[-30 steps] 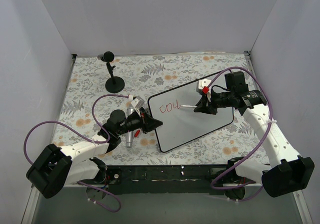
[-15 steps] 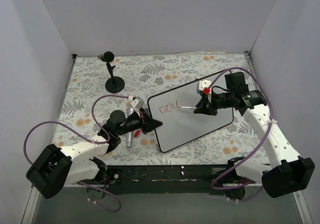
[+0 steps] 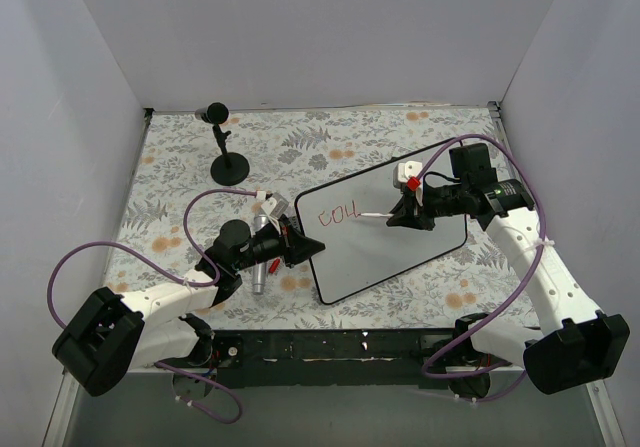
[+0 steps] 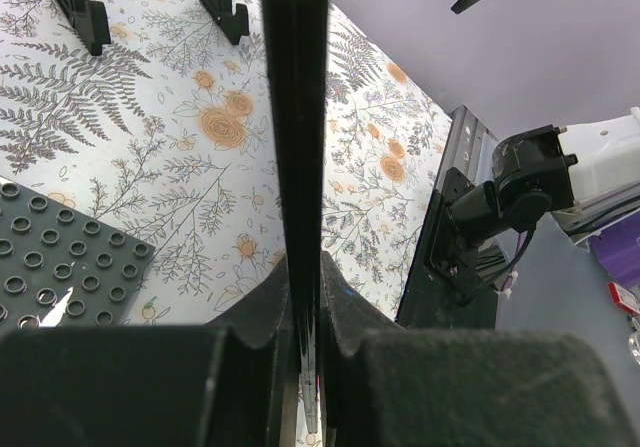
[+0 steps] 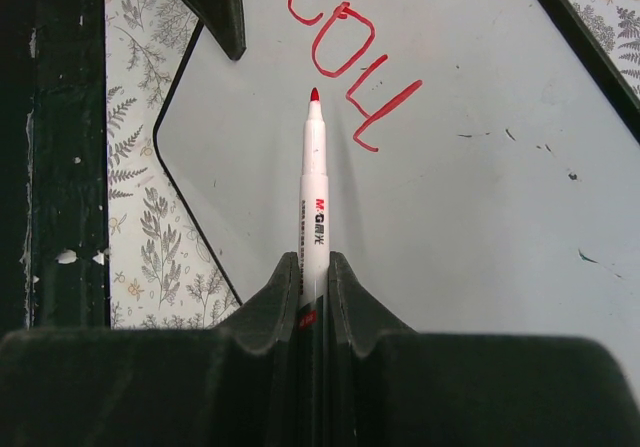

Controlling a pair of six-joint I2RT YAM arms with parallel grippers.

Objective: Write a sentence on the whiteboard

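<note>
The whiteboard [image 3: 390, 232] lies tilted across the table's middle, with its thin black edge [image 4: 295, 117] running up the left wrist view. My left gripper [image 3: 305, 247] [image 4: 305, 277] is shut on that edge at the board's left end. The sentence [image 3: 333, 213] [image 5: 345, 67] stands as three red letters, "cou". My right gripper [image 3: 397, 215] [image 5: 313, 267] is shut on a white marker [image 5: 314, 187]. The marker's red tip [image 5: 314, 95] points at the board just beside the last letter. I cannot tell whether the tip touches the board.
A black stand with a round base [image 3: 229, 162] is at the back left. A silver cylinder [image 3: 260, 262] and a dark perforated plate [image 4: 60, 257] lie by the left gripper. Black stand feet [image 4: 225, 7] show beyond the board. White walls enclose the table.
The last red letter has gained a short stroke and the marker has shifted slightly. The left arm and the board have not moved.
</note>
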